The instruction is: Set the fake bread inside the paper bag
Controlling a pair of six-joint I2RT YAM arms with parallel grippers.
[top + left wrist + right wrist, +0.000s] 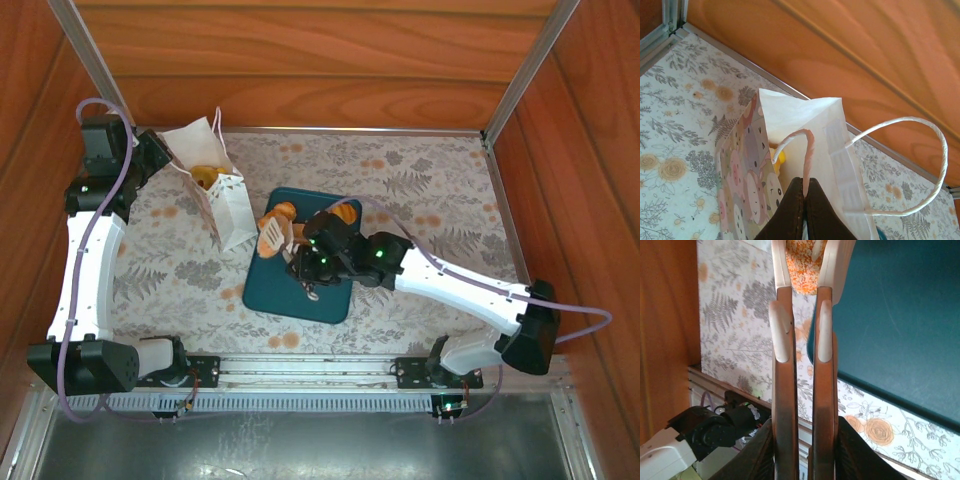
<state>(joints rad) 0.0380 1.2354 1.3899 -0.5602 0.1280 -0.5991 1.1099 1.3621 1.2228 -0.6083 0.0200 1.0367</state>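
Note:
The white paper bag [225, 205] with its cartoon print stands open at the back left. My left gripper [805, 187] is shut on one of its cord handles [809, 150]. A yellow-orange piece [780, 157] lies inside the bag. My right gripper [805, 425] is shut on a pair of metal tongs [785, 405]. Their white tips pinch a speckled orange fake bread [804, 270] over the left edge of the dark teal tray [300, 295]. Three more fake breads [345, 212] [280, 212] lie at the tray's far end.
Wooden walls close in the back and both sides, and a metal rail [300, 370] runs along the near edge. The bag's second handle [935, 165] loops out toward the back wall. The flowered table cover [440, 200] is bare right of the tray.

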